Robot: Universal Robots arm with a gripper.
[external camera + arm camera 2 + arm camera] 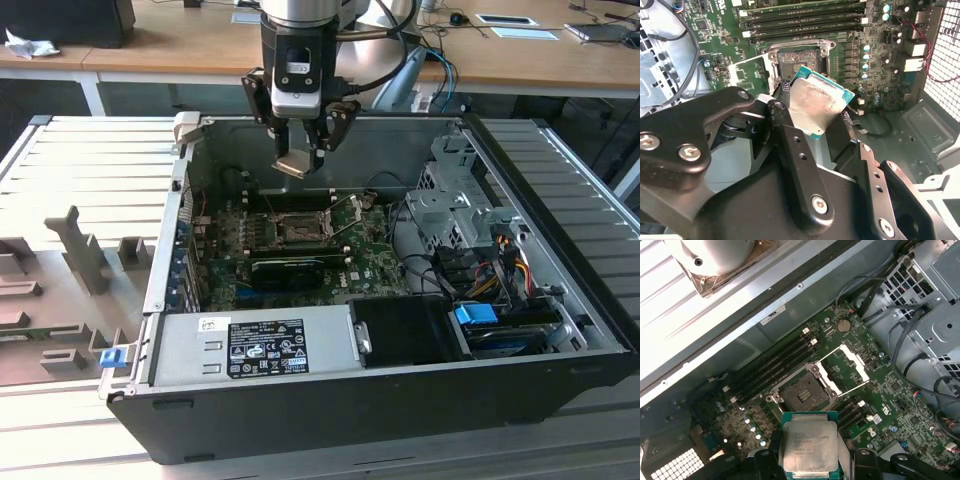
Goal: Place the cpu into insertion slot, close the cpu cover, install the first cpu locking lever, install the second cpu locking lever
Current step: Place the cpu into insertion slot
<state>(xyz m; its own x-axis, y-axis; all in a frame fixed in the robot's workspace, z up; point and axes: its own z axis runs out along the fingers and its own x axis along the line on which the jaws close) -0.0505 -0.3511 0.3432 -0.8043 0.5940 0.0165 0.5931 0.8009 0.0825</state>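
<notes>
Exterior view: gripper (300, 153) clamped on cpu (297, 167), tilted, above motherboard (372, 266) inside open computer case (400, 405). First wrist view: insertion slot (804, 394) exposed, cpu cover (845, 365) swung open beside it.

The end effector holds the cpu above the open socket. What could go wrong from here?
1. The cpu looks tilted in the end effector; lowered so, one edge could land first and damage the insertion slot.
2. The cpu cover is open beside the slot; a sideways drift might strike it.
</notes>
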